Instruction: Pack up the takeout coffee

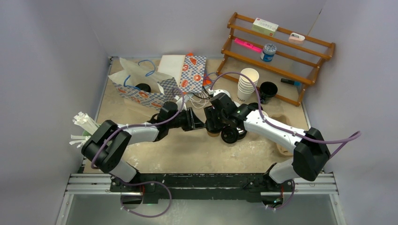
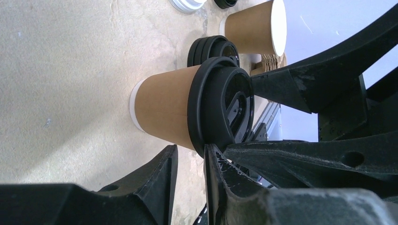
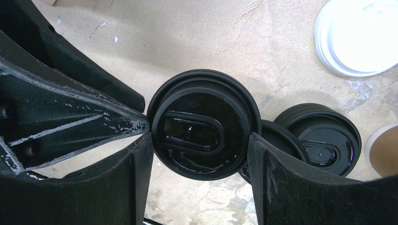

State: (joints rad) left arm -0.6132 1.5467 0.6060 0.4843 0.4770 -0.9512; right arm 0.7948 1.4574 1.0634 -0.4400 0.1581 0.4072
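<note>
One takeout coffee (image 2: 162, 110), a brown paper cup with a black sip lid (image 3: 204, 124), stands on the table in the middle. My right gripper (image 3: 199, 139) comes down over it, both fingers touching the lid's rim on opposite sides, shut on it. My left gripper (image 2: 191, 154) reaches in from the side with a narrow gap between its fingers and nothing in that gap. One of its fingertips (image 2: 213, 154) touches the lid's rim. In the top view both grippers, left (image 1: 199, 123) and right (image 1: 215, 125), meet mid-table and hide the cup.
A patterned paper bag (image 1: 141, 89) stands open at the back left. A stack of white cups (image 1: 246, 84) and a wooden rack (image 1: 277, 47) sit at the back right. Loose black lids (image 3: 324, 140), a white lid (image 3: 361, 37) and another brown cup (image 2: 256, 26) lie close by.
</note>
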